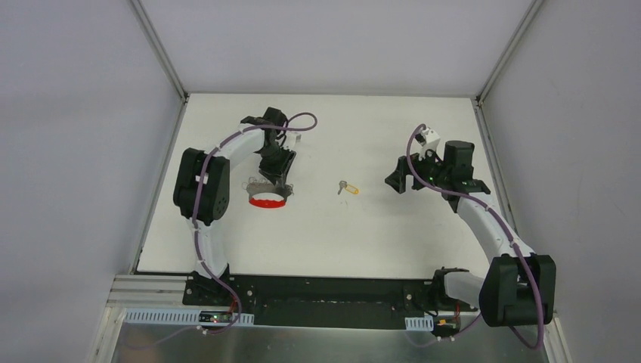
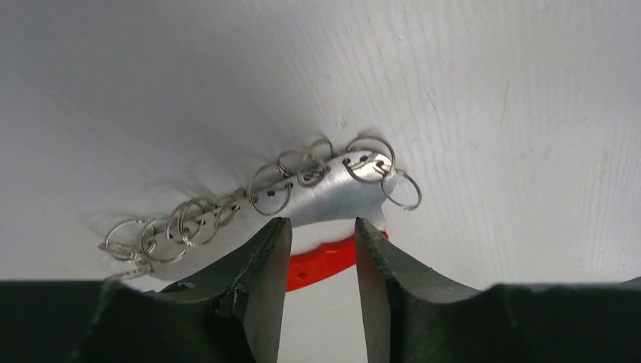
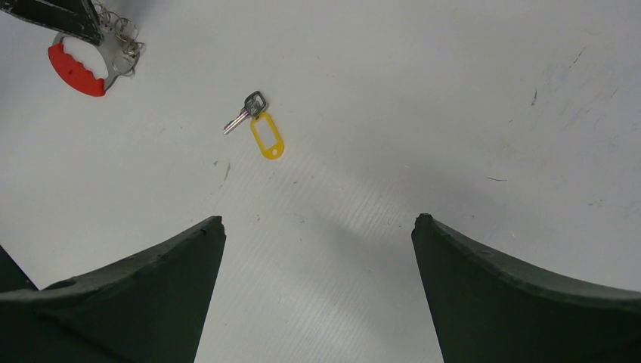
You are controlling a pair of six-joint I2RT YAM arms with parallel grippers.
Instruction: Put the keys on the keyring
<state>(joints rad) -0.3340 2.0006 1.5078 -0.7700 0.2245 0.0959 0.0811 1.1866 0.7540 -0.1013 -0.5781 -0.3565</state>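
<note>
Key [image 3: 246,112]: 1, small, grey metal, yellow plastic tag [image 3: 267,136] on its head. Flat on table [image 1: 393,227] between both arms, touched by neither. Keyring [image 2: 332,193]: dull grey plate, row of thin wire split rings [image 2: 270,190], red curved band [image 2: 317,265] half hidden behind jaws. Sits under left gripper [image 2: 323,223], jaws part-spread astride band; pinching or not, cannot tell. Right gripper [image 3: 319,218] spread wide, holding nothing.

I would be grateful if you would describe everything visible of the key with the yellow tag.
The key is small and of silvery metal, with a darker grey head. At the head it is joined to an oval yellow tag, plastic by its look. It lies flat on the white table, in the open, with nothing else touching it.
</note>
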